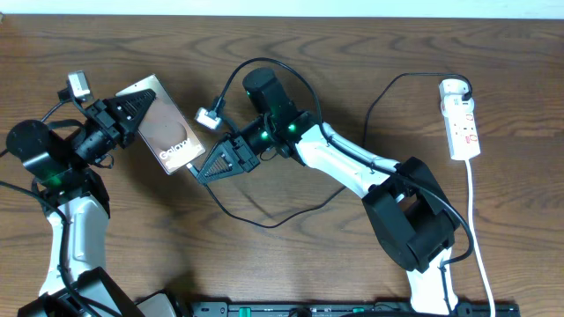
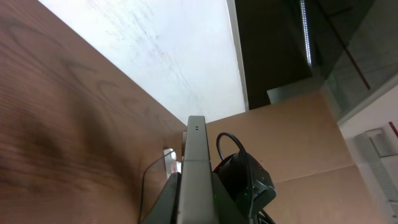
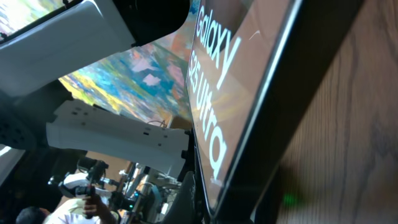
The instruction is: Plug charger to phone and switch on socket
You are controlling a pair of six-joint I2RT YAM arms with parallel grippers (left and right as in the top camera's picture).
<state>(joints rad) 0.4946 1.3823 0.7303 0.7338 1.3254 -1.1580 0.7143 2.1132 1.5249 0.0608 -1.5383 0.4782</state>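
Left fingers (image 1: 130, 112) clamp the phone (image 1: 169, 132); right fingers (image 1: 214, 165), closed, should feed the charger (image 1: 264, 224) tip squarely into its port.

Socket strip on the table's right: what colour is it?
The socket is white with small red markings; clearest in the overhead view.

- The phone (image 1: 167, 128) is being held slantwise above the left of the table (image 1: 352, 44). The left gripper (image 1: 135, 113) is clamping its upper-left end and blocking that side.
- The right gripper (image 1: 199, 171) is crowding the phone's lower-right end, leaving only its long edges open.
- The right arm (image 1: 344, 163) is stretching diagonally across the middle.
- The charger (image 1: 264, 224) is looping low beneath that arm, then rising toward the socket (image 1: 461, 119).
- Bare wood is lying along the socket's left side, and the white lead (image 1: 480, 238) is trailing down the right edge.
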